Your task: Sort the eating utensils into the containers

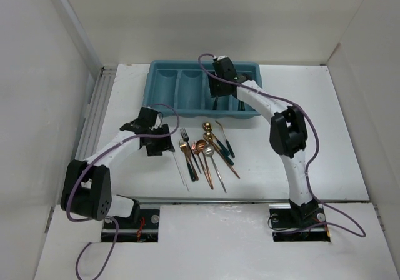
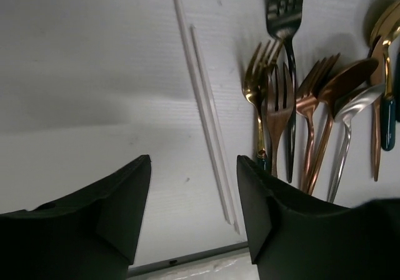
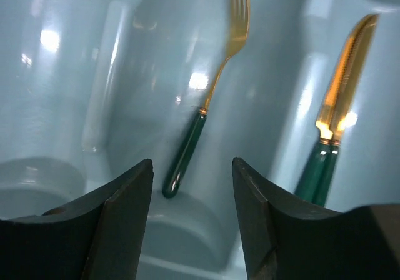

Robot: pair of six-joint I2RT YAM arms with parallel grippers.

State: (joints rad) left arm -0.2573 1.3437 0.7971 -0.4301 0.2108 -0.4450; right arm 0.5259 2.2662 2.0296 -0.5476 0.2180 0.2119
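Jaws of my right gripper [image 3: 192,167] stand parted, empty, above a fork [image 3: 214,86] lying in the tray [image 1: 165,89]; left gripper [image 2: 194,164] gapes empty beside the chopsticks [image 2: 201,105] on the desk [image 1: 312,136]. I should straddle them squarely before closing.

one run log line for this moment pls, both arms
right gripper open over teal plastic cutlery tray | gold green-handled fork lying loose inside it | left gripper open above thin white chopsticks on table

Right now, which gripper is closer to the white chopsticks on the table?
Left. The left gripper hovers close to the chopsticks, jaws open; the right gripper is far off, over the teal tray.
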